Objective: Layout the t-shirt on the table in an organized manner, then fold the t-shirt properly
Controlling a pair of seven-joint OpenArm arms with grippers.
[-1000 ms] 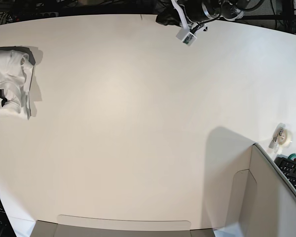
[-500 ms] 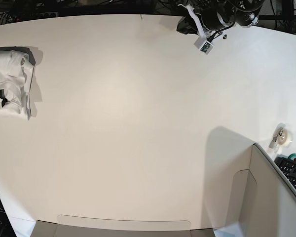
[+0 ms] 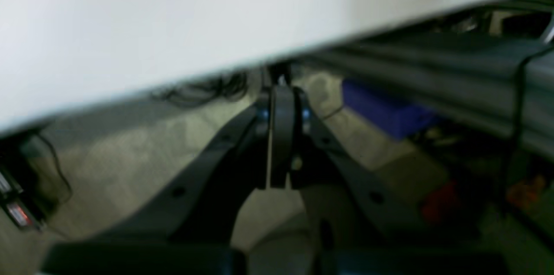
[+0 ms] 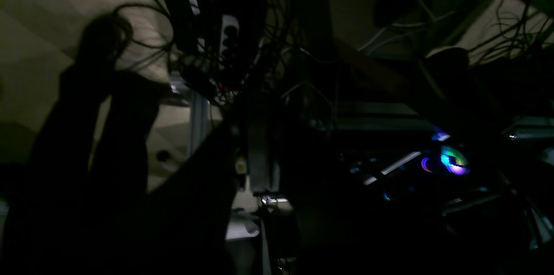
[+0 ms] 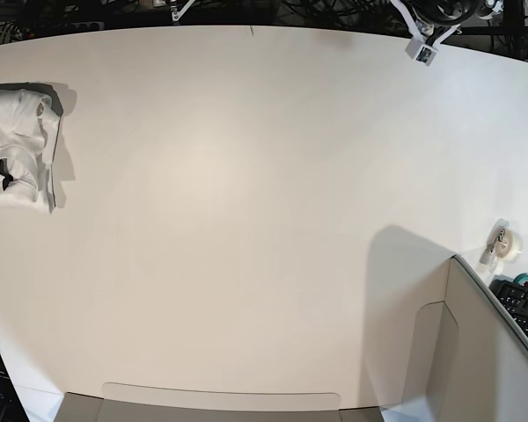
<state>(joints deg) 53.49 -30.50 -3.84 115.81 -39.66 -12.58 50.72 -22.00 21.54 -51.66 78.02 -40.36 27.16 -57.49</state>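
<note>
The t-shirt [image 5: 16, 148] lies in a folded white bundle at the left edge of the table [image 5: 246, 220], toward the far left corner. A dark neck label shows on it, and part of the bundle runs past the picture's edge. Nothing touches it, and both arms are well apart from it.

Most of the white table is bare. Near its right edge sits a small roll of tape [image 5: 503, 243]. Just beside that, at the near right corner, stands a grey panel [image 5: 475, 352] with a black keyboard [image 5: 524, 309] behind it.

The left gripper [image 3: 281, 93] hangs past the far edge of the table, over the floor. Its two black jaws are pressed together with nothing between them. In the base view only a bit of that arm [image 5: 422, 40] pokes in at the far edge.

The right gripper [image 4: 259, 153] is in a very dark spot full of cables (hard to see much there). Its jaws look pressed together too, and they hold nothing.
</note>
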